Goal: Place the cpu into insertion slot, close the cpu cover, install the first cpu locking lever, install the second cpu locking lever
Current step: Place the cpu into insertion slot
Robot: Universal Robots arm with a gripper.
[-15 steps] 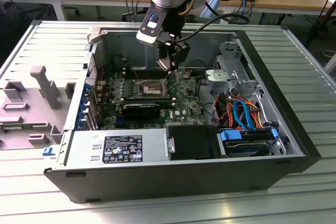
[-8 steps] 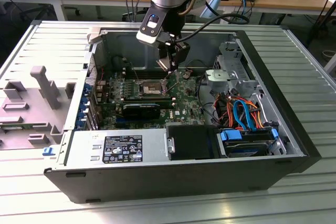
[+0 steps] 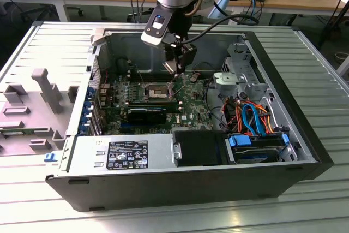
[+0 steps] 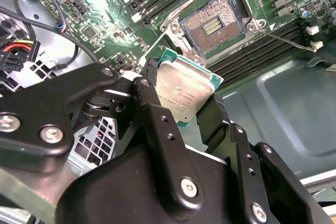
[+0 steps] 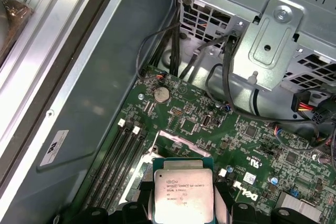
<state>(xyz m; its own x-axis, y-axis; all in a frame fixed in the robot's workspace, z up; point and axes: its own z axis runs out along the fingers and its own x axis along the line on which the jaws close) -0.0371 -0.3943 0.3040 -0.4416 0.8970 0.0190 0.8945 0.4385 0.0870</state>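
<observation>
1. The gripper [image 4: 181, 103] was clamped on the cpu [image 4: 185, 92], with one black finger [image 4: 149, 100] on each of two opposite edges.
2. The cpu faced the cameras in both wrist views with its dull silver top, and a green border showed around the metal [image 5: 184, 195].
3. It hung in the air above the green circuit board [image 3: 193, 102], clear of the insertion slot [image 4: 212, 24] and not seated in it.
4. The insertion slot lay uncovered in the second wrist view, its dark centre and field of contacts exposed inside the shiny metal rim.
5. A thin metal lever [image 4: 289, 38] reached out from one corner of the slot across the long black memory slots [image 4: 257, 51] beside it.
6. The cpu cover stood open.
7. In the exterior view the arm came down from above into the open computer case [image 3: 191, 189], and the gripper [image 3: 175, 80] hovered just beside the slot [image 3: 155, 90], towards the exterior view's right.
8. In the first wrist view a round coin battery [image 5: 161, 94] sat on the board beyond the cpu, with a grey metal drive cage [image 5: 273, 40] and black cables [image 5: 226, 72] further off.
9. Orange and blue cables [image 3: 251, 115] lay in the case at the exterior view's right.
10. The case rested on a grey slatted table [image 3: 305, 47].
</observation>
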